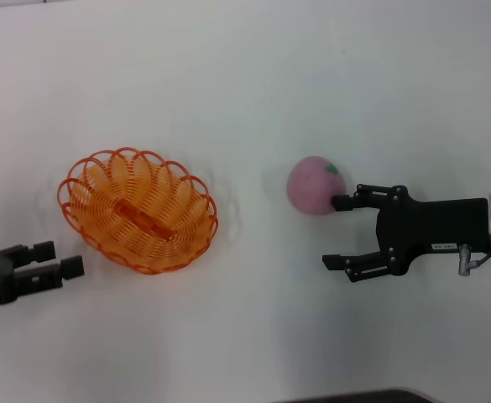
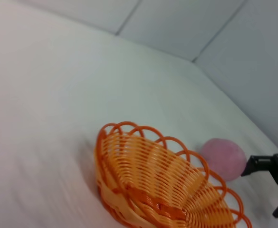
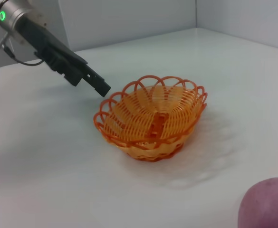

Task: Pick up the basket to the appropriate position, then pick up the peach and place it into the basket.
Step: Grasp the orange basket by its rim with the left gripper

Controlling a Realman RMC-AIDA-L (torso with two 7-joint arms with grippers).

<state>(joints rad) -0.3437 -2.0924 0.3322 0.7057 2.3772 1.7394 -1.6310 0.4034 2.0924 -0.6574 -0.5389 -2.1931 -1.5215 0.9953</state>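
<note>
- Orange wire loops form the basket [image 1: 138, 210], an oval, shallow bowl with a scalloped rim, resting upright on the white table [image 1: 245, 75]; in the head view its long axis runs diagonally, from far-left to near-right.
- Only the right wrist view shows the green light on the left arm.
- Matte and round, the pink peach [image 1: 315, 185] sits well right of the basket, green leaf mark on top; the left wrist view shows the peach [image 2: 223, 158] just beyond the basket's [image 2: 153, 185] far rim, without the mark.
- Spread wide, the right gripper [image 1: 339, 232] has its upper fingertip touching the peach's side, the lower finger off it.
- Fingers spread wide, the left gripper [image 1: 60, 260] hangs just left of the basket, apart from it.
</note>
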